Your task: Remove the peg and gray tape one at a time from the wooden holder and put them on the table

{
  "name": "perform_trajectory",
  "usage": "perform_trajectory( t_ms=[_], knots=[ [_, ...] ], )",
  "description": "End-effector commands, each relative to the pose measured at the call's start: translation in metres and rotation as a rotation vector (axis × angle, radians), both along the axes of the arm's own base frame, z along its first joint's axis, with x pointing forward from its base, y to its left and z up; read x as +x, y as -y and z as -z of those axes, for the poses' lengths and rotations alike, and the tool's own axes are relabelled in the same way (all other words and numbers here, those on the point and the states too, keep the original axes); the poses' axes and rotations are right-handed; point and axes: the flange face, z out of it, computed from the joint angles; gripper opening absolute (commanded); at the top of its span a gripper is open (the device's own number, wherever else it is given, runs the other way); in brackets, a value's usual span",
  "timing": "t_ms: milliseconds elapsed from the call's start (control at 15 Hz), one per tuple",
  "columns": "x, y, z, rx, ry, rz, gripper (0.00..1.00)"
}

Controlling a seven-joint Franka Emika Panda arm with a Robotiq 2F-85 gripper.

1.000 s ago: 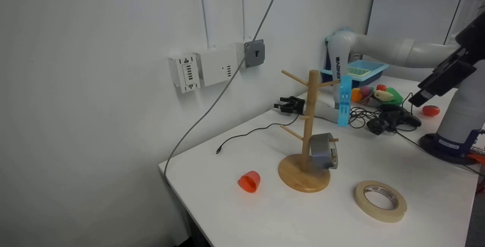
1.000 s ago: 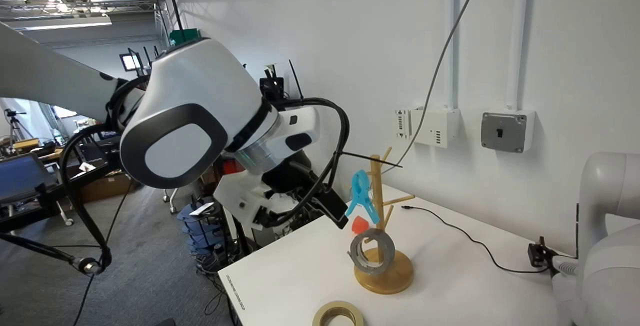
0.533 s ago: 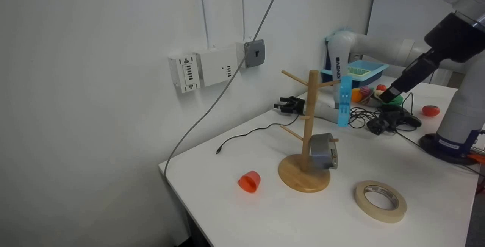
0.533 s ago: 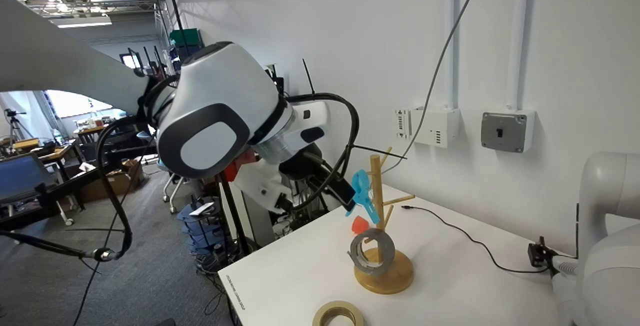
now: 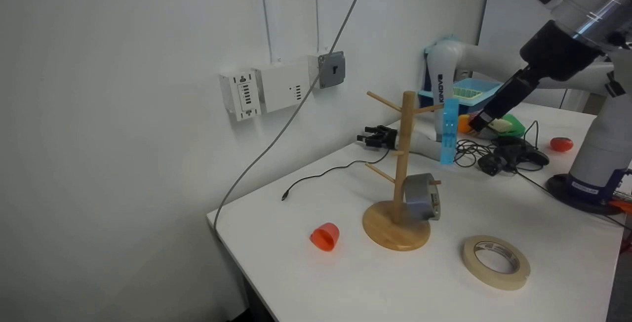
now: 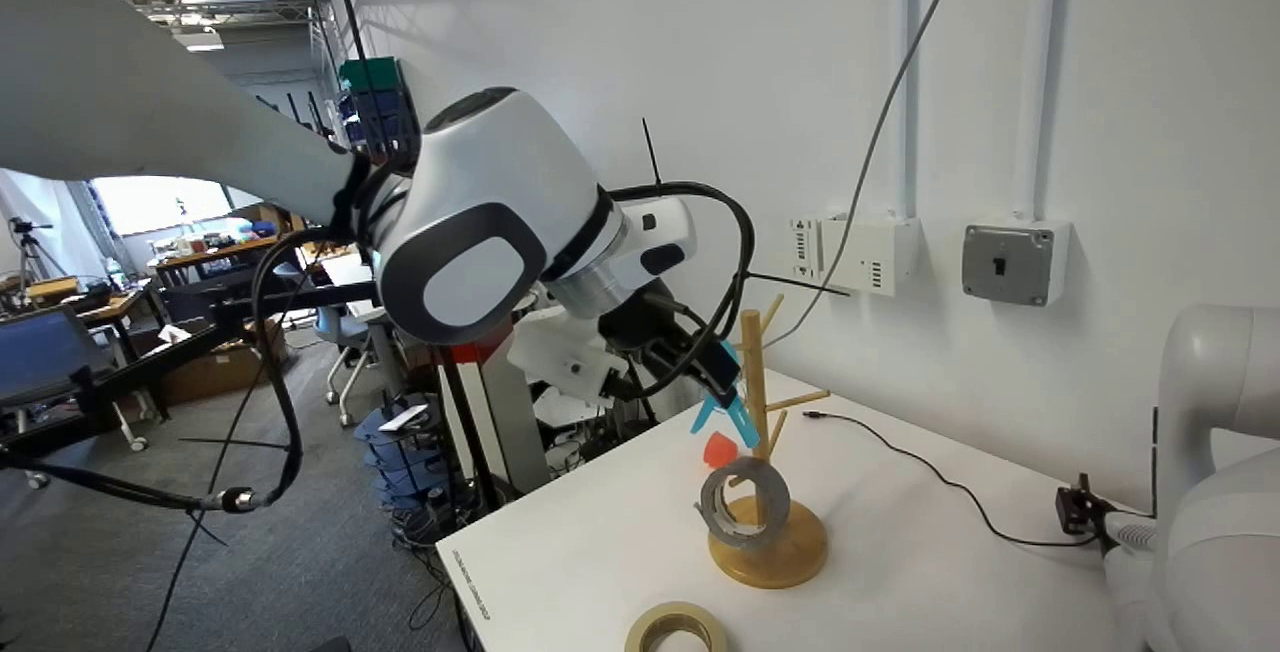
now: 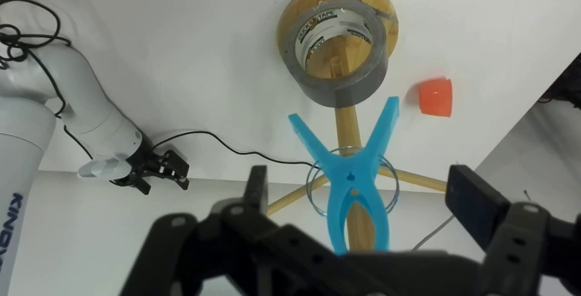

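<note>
The light-blue peg [image 5: 449,134] is clipped on an upper arm of the wooden holder [image 5: 403,149]. It also shows in the wrist view [image 7: 350,169], legs apart. The gray tape [image 5: 419,198] hangs on a lower arm of the holder; the wrist view shows it [image 7: 340,92] above the base. My gripper [image 7: 364,191] is open, with the peg between its fingers in the picture and no visible contact. In an exterior view the gripper [image 5: 477,123] is right of the peg; in an exterior view the gripper [image 6: 725,390] hides the peg's upper part. The holder stands on the white table [image 5: 345,287].
A tan tape roll [image 5: 503,282] lies flat right of the holder. A red-orange cup [image 5: 326,235] lies on its side at left. Another white robot arm [image 6: 1215,412] with a black gripper and a thin black cable [image 5: 335,168] are near the wall.
My open gripper has moved closer to the peg and holder, leftward in an exterior view and rightward in an exterior view. The peg, gray tape and holder have not moved.
</note>
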Motion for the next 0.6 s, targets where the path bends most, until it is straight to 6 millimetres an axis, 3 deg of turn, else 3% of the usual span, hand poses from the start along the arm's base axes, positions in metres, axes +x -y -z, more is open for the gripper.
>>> perform_trajectory(
  t_ms=[0,533],
  knots=[
    [0.02,0.0,-0.001,-0.006,0.03,-0.019,1.0],
    [0.046,-0.014,-0.016,0.004,0.05,-0.063,1.0]
  ],
)
